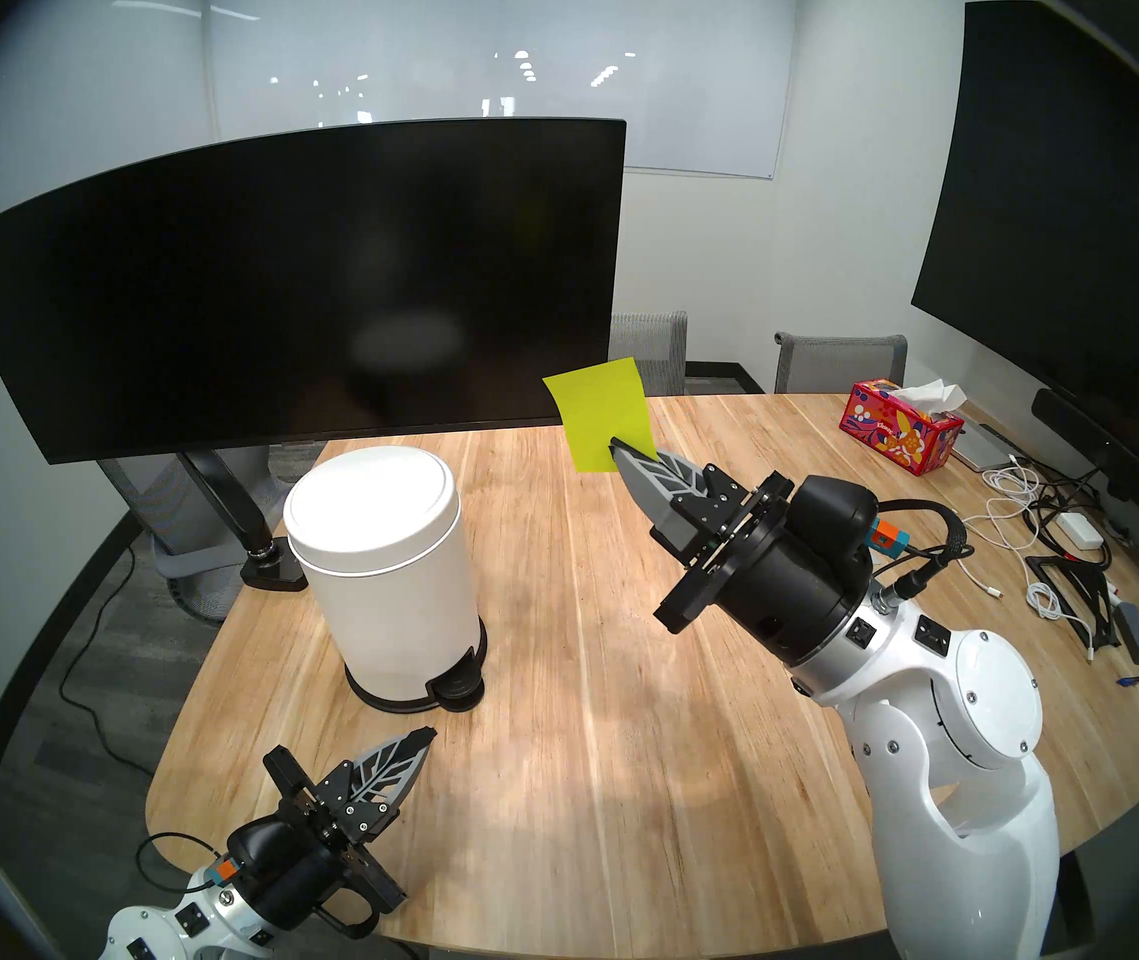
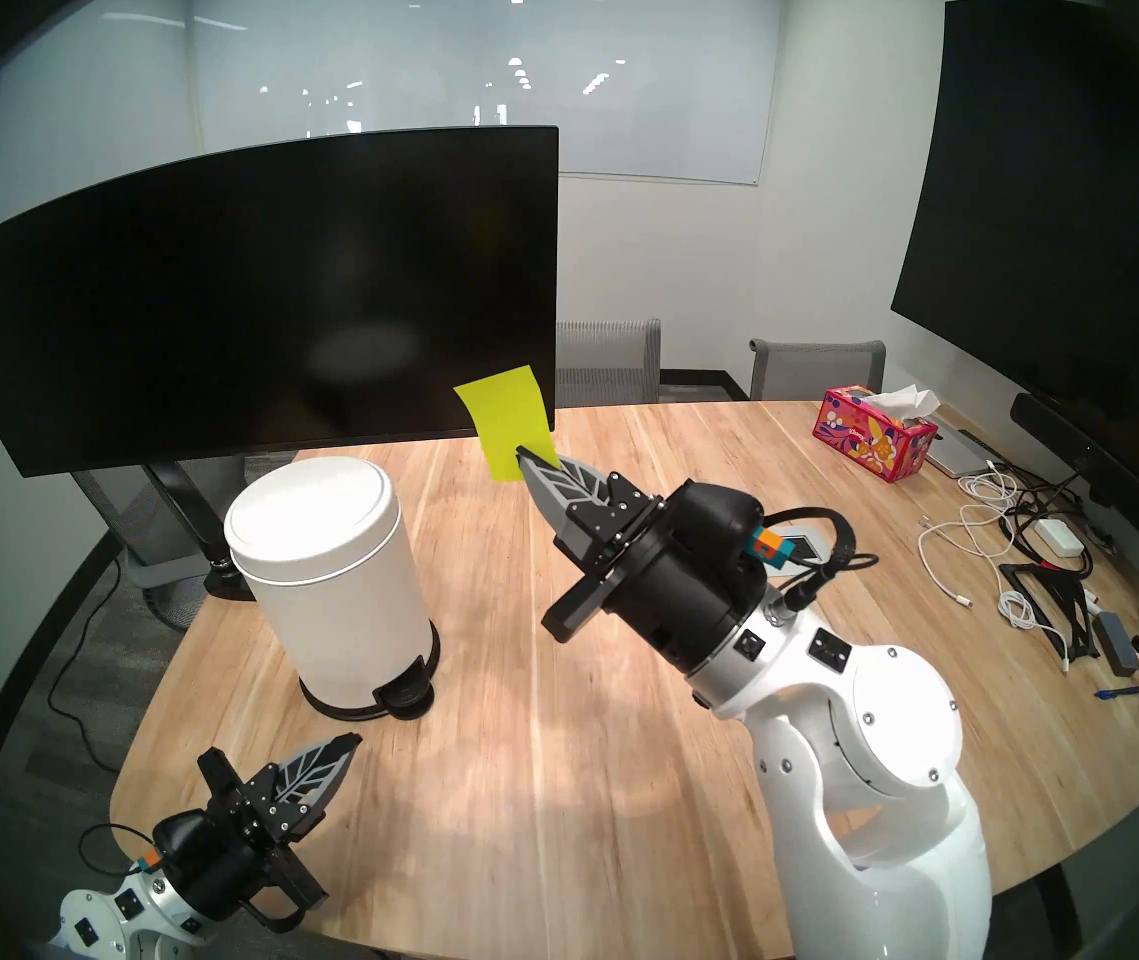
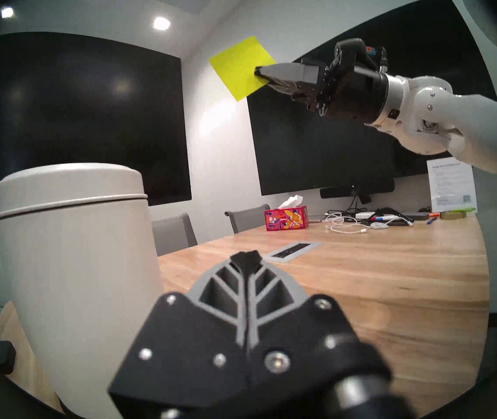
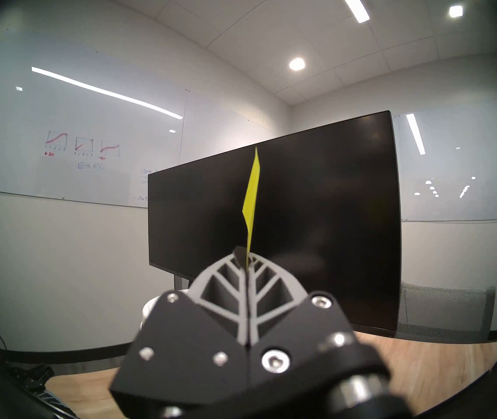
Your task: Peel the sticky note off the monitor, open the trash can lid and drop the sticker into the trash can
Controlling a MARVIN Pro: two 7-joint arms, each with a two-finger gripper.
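Observation:
My right gripper [image 1: 616,447] is shut on the lower edge of the yellow-green sticky note [image 1: 600,411], holding it in the air just off the lower right corner of the black monitor [image 1: 290,280]. In the right wrist view the sticky note [image 4: 252,197] shows edge-on, clear of the monitor [image 4: 316,212]. The white trash can [image 1: 380,577] stands on the table left of centre, its round lid [image 1: 373,501] down and its black pedal [image 1: 459,688] facing me. My left gripper [image 1: 425,735] is shut and empty, low over the table in front of the trash can [image 3: 72,258].
A larger black display [image 1: 1065,245] with a long bar hangs at the right. A red tissue box [image 1: 899,435], cables and chargers [image 1: 1038,543] and a black stand lie on the wooden table's [image 1: 622,730] right side. Grey chairs [image 1: 837,363] stand behind it.

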